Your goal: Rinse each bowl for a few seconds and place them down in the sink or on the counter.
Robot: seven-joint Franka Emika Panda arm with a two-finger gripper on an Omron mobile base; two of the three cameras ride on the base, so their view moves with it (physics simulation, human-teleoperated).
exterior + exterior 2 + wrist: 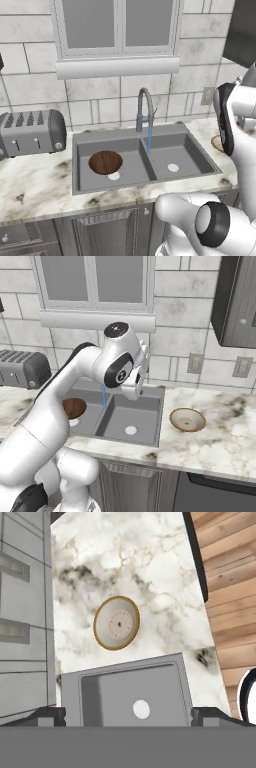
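Two dark fingertips [52,716] of the gripper [128,717] sit at the bottom of the hand view, spread wide apart with nothing between them. Directly beyond them lies the right basin of the grey sink [172,667], its white round drain [141,709] in the floor. Past the sink rim, the pale tan bowl [116,622] rests upright on the marble-look counter [150,572], well apart from the fingers and close to the sink's edge. A grey tiled wall runs along one side of that view, and wooden flooring [227,587] along the other.

From the right base view, the white arm [117,368] bends above the sink, its hand over the right basin. A thin stream of water [104,396] falls from the tap. The dark brown bowl [73,407] lies in the left basin, partly hidden by the arm.

From the left base view, that bowl sits just beside the left basin's drain [114,176], to the left of a curved gooseneck tap [144,107]. A silver toaster [31,132] stands on the counter left of the sink, beneath a window [117,27].
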